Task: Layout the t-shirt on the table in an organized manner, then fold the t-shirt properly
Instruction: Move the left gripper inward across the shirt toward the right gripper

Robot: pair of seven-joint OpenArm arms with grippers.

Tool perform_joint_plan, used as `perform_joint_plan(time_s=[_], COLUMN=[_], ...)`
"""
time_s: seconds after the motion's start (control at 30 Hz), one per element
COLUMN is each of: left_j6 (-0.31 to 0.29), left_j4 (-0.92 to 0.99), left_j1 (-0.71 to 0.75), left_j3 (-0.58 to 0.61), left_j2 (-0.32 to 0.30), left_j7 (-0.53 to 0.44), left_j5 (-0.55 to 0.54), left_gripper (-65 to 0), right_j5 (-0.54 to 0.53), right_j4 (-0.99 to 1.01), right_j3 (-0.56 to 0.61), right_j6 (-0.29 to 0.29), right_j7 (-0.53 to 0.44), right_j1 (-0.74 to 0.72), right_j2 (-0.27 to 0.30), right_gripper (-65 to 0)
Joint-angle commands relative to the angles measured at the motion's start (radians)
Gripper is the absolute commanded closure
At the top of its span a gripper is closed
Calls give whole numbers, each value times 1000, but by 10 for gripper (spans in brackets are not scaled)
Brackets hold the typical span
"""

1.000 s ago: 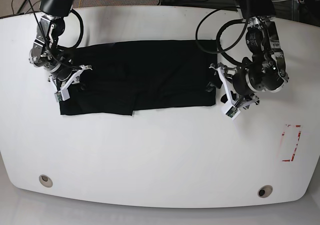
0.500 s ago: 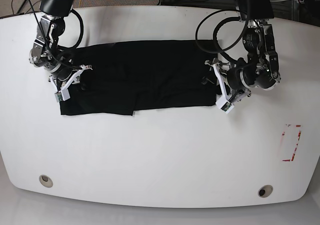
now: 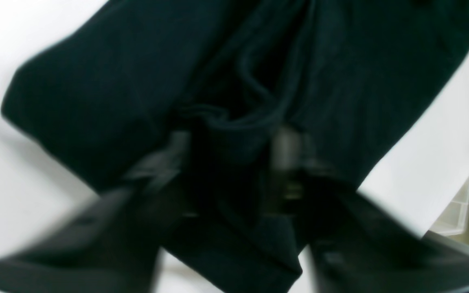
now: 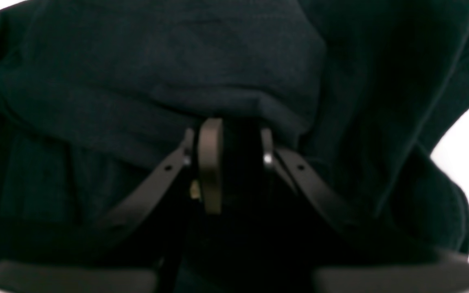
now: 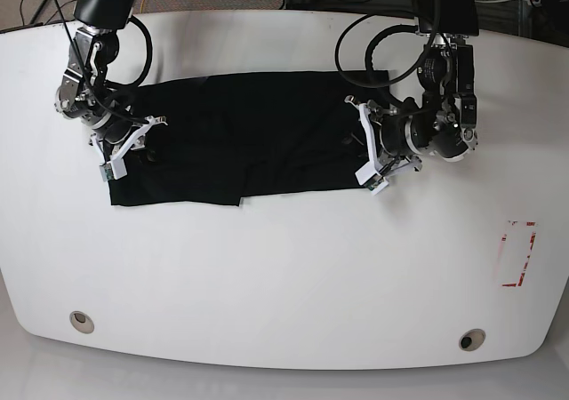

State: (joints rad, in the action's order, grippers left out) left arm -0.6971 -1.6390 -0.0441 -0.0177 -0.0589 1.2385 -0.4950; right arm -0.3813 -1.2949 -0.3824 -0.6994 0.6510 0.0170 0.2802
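Observation:
The black t-shirt (image 5: 249, 142) lies as a long, flat strip across the far half of the white table (image 5: 284, 276). My left gripper (image 5: 366, 151) is above its right end. In the blurred left wrist view the left gripper (image 3: 232, 150) has its jaws closing above a bunched ridge of the t-shirt (image 3: 136, 81). My right gripper (image 5: 133, 142) is on the shirt's left end. The right wrist view shows the right gripper (image 4: 236, 142) shut, with a fold of the t-shirt (image 4: 177, 61) pinched between its fingers.
A red-outlined rectangle mark (image 5: 517, 254) is at the table's right. Two round grommet holes (image 5: 81, 320) (image 5: 471, 340) sit near the front edge. Black cables loop behind both arms at the table's far edge.
My left arm has moved left from beside the shirt over its right end, and its jaws have narrowed above the cloth. The right arm has hardly moved.

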Motion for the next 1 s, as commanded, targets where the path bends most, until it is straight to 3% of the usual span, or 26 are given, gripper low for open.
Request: perform_joint_plan(time_s=[0.0,0.07,0.3,0.77,0.87,0.97], left_j6=[-1,-1,-1,-1,-1,-1], left_j4=[-53,-76,-151,-198,-198,-200], left_j1=[-17,-17,-18,-99,-113,-119], left_j3=[6,17,111,439,456,453], left_j2=[-5,-5,-6,-8,-8,-12], left_j7=[-15,-12,31,45,47,56], left_j5=[-18,-18,-18,-14,-14,-17], left_gripper=[-82,-58,-68,-72,-111,-192], right_j5=[37,37,38,38,38,38], right_j4=[1,1,1,1,1,1], right_j3=[3,3,3,3,3,3], right_j6=[1,1,1,1,1,1], right_j7=[57,57,57,57,57,57], right_j1=[4,4,2,2,2,2], right_j2=[3,3,3,3,3,3], right_gripper=[-117,-117,-117,-117,-117,-117])
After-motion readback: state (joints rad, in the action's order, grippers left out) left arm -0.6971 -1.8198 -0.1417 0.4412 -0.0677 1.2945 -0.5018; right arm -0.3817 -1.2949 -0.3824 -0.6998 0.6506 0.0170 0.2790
